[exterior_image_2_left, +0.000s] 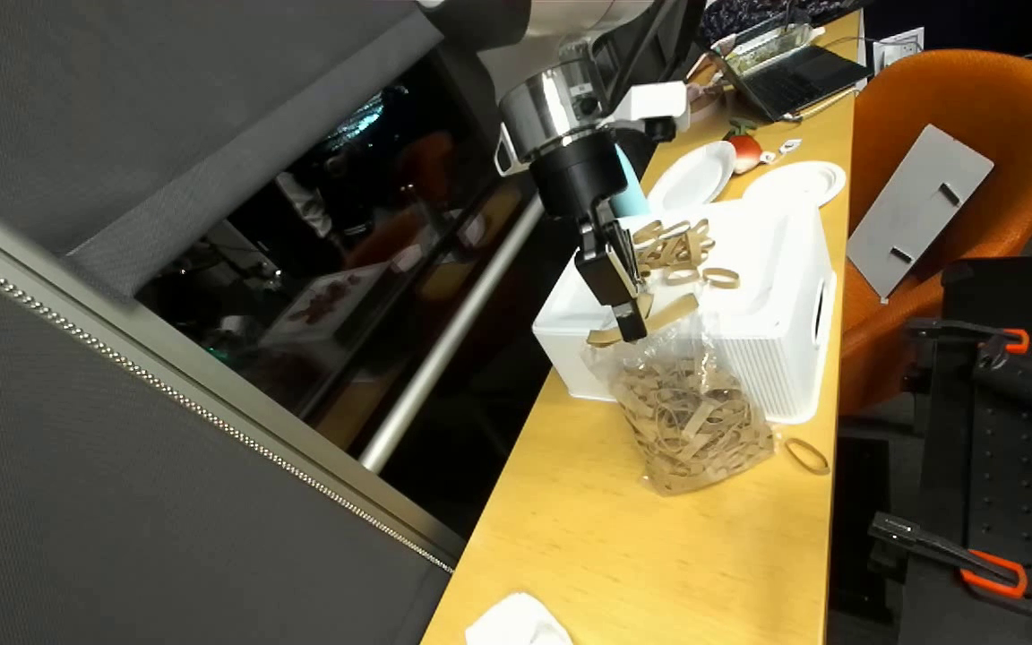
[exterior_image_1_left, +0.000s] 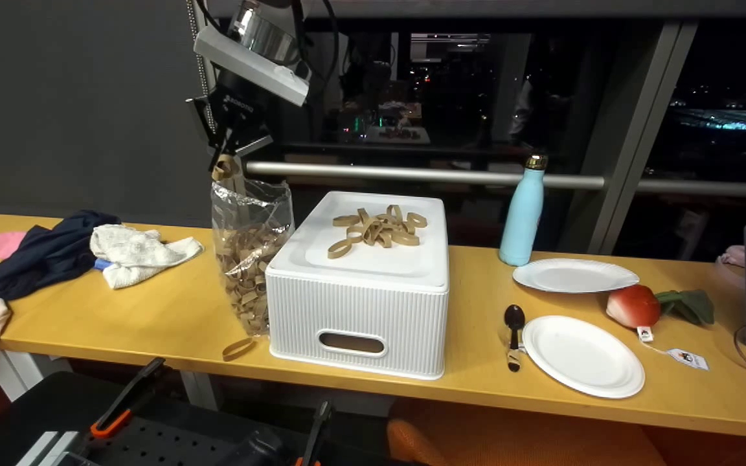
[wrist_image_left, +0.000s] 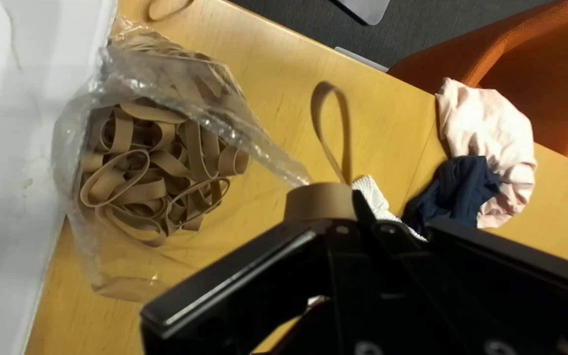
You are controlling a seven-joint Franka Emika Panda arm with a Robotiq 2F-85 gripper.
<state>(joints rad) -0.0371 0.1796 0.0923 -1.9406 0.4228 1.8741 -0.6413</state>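
Above the open mouth of a clear plastic bag [exterior_image_1_left: 243, 202], my gripper [exterior_image_1_left: 221, 159] points down, shut on tan rubber bands [exterior_image_1_left: 225, 169]. In the wrist view a wide band [wrist_image_left: 319, 201] sits at the fingertips, and a thinner loop [wrist_image_left: 345, 130] sticks out past them. Two strips seem to be held; the exact number is hard to tell. More tan bands [wrist_image_left: 141, 167] fill the lower part of the bag, which leans against a white ribbed box [exterior_image_1_left: 360, 304]. A small pile of bands [exterior_image_1_left: 383, 228] lies on the box lid.
One loose band [exterior_image_1_left: 238, 349] lies near the table's front edge. Clothes [exterior_image_1_left: 56, 252] are heaped on the far side of the bag from the box. Beyond the box stand a blue bottle [exterior_image_1_left: 522, 217], plates [exterior_image_1_left: 583, 356], a spoon [exterior_image_1_left: 514, 327] and a red toy vegetable [exterior_image_1_left: 633, 306]. A rail [exterior_image_1_left: 412, 173] runs behind.
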